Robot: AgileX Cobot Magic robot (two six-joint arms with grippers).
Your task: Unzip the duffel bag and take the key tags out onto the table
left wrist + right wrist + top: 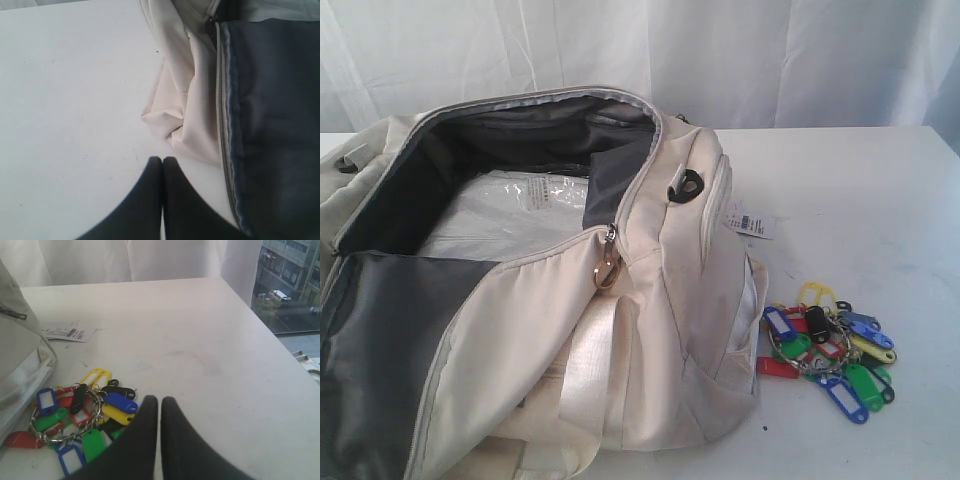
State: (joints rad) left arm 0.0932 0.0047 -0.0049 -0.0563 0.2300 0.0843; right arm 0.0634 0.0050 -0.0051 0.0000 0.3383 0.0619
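The cream duffel bag (pixel 650 330) lies on the white table (pixel 860 200) with its top zipper open, showing dark grey lining and clear plastic inside. A metal zipper pull (pixel 608 262) hangs at the opening's near end. The key tags (pixel 828 349), a colourful bunch on metal rings, lie on the table just right of the bag. In the right wrist view my right gripper (pixel 159 401) is shut and empty, right beside the key tags (pixel 82 410). My left gripper (pixel 162 160) is shut and empty over bare table next to the bag's side (pixel 190 100). Neither arm shows in the exterior view.
A white barcode label (pixel 748 222) hangs from the bag's right end (pixel 67 332). A white curtain (pixel 770 60) hangs behind the table. The table's right edge (pixel 272 335) drops off with a window view beyond it.
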